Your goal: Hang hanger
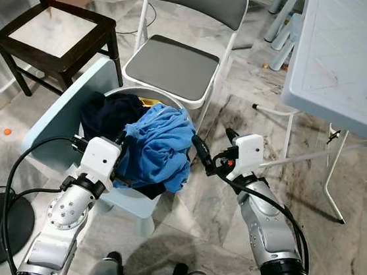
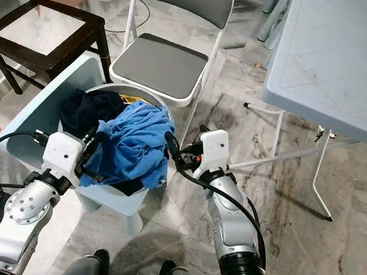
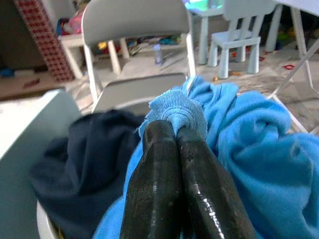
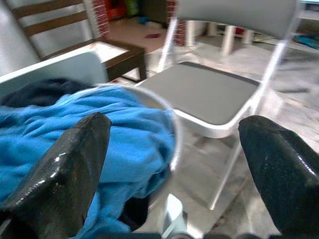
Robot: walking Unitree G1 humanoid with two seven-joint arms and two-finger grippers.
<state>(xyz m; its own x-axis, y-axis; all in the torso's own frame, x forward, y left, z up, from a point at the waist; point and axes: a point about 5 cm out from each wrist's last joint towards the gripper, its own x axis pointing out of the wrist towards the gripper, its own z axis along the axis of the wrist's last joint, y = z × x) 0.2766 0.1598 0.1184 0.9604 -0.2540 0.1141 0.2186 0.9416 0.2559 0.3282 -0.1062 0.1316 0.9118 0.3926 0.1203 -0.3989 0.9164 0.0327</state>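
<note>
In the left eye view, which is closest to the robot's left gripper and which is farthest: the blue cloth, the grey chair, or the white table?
1. Blue cloth: pinched in the left gripper.
2. Grey chair: behind the basket.
3. White table: far off on the right.

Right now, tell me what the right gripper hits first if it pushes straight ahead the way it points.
Probably the blue garment heaped in the white basket. The right gripper, fingers spread, points at that heap from close beside it. Depth is unclear; it could clip the basket's rim first.
</note>
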